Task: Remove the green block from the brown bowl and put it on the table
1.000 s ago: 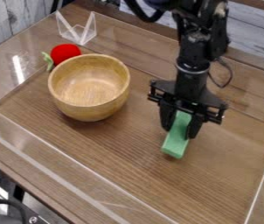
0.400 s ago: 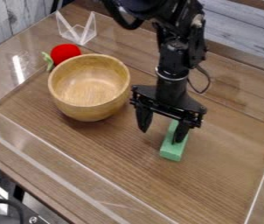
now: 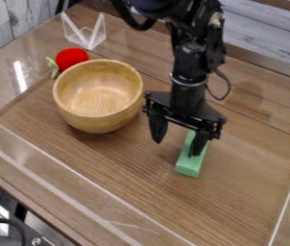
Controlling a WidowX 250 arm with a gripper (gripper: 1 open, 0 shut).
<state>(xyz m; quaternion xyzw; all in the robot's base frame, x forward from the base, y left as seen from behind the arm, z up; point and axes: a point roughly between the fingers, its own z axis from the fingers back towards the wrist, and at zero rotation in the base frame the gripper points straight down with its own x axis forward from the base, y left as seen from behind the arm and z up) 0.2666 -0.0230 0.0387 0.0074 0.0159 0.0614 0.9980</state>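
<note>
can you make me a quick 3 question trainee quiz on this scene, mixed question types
1. True or false: the green block lies inside the brown bowl.
2. Multiple choice: the gripper is (a) shut on the block, (b) open above the block's far end, (c) reaching into the bowl.
3. Short answer: what sits behind the bowl, at its far left?

Key
1. False: the block lies on the table, right of the empty bowl.
2. b: the fingers are spread and the block rests on the table.
3. A red round object.
</note>
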